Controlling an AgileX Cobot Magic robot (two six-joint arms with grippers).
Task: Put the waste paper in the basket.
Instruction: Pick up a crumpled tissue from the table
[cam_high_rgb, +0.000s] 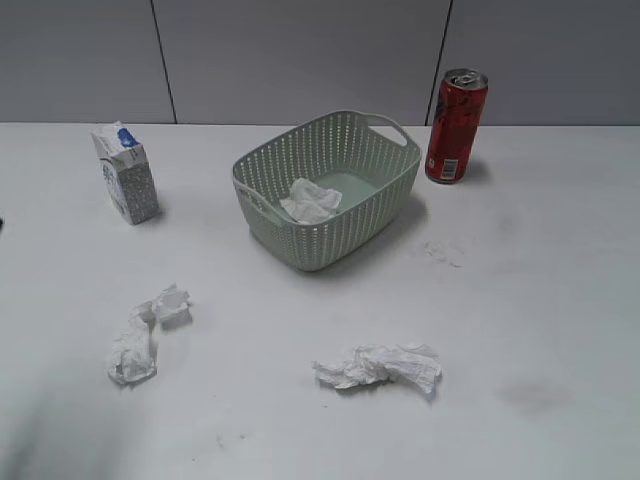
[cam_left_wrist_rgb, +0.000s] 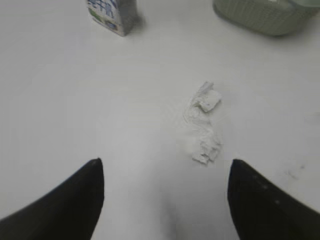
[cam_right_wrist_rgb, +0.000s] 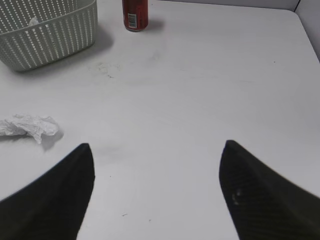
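Observation:
The mint-green basket (cam_high_rgb: 300, 245) stands at the middle back of the table, with one white paper wad (cam_high_rgb: 311, 201) inside it. A second wad (cam_high_rgb: 146, 333) lies on the table at the front left; it also shows in the left wrist view (cam_left_wrist_rgb: 203, 124). A third wad (cam_high_rgb: 382, 366) lies at the front centre and shows at the left edge of the right wrist view (cam_right_wrist_rgb: 29, 126). My left gripper (cam_left_wrist_rgb: 165, 167) is open and empty, still well away from the second wad. My right gripper (cam_right_wrist_rgb: 156, 150) is open and empty over bare table. Neither gripper shows in the exterior view.
A white-and-blue carton (cam_high_rgb: 125, 172) stands at the back left and shows in the left wrist view (cam_left_wrist_rgb: 111, 14). A red drink can (cam_high_rgb: 456, 126) stands to the right of the basket and shows in the right wrist view (cam_right_wrist_rgb: 135, 14). The basket shows in both wrist views (cam_left_wrist_rgb: 265, 17) (cam_right_wrist_rgb: 55, 37).

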